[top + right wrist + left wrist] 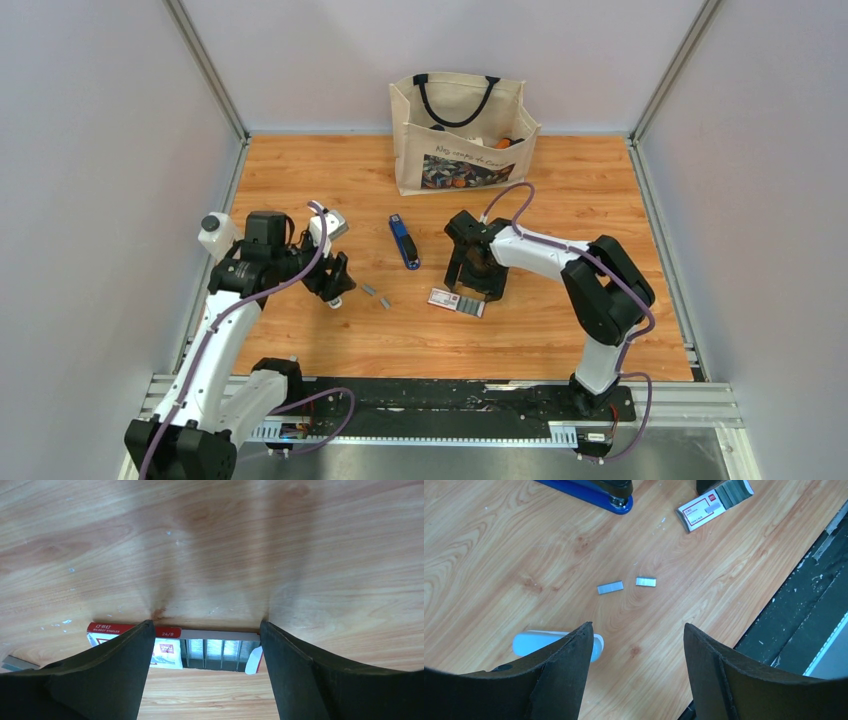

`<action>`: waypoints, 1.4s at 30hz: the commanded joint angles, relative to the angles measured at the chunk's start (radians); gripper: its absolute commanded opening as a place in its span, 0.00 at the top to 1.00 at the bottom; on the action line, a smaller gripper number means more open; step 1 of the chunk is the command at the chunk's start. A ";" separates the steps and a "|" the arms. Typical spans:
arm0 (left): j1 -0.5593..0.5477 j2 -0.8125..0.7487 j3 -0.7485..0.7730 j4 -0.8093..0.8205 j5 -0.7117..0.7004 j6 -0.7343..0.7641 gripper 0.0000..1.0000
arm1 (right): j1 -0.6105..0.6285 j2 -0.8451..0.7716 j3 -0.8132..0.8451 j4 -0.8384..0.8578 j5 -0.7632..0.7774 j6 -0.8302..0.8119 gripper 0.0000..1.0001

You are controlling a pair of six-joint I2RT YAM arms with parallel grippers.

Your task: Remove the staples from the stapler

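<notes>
Surface: orange-brown wood tabletop (560, 200).
Stapler: slim blue-black stapler (404, 242), flat mid-table.
Staples: two short silvery metal strips (610, 587), on wood nr it.
L claw (637, 627): released, empty, nr strips.
R claw (206, 625): released, over white-red box (165, 647).

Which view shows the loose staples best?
Left wrist: both staples lie large, sharp and clearly apart. Top external shows them only as tiny grey specks. Right wrist shows at most a grey sliver at its left edge.

Canvas tote bag (462, 135) at back; red-white box (456, 301) lying flat, open.
</notes>
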 commanded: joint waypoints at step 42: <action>-0.268 0.581 0.186 -0.088 -0.183 0.874 0.23 | -0.148 -0.341 -0.436 0.693 -0.086 -0.422 0.15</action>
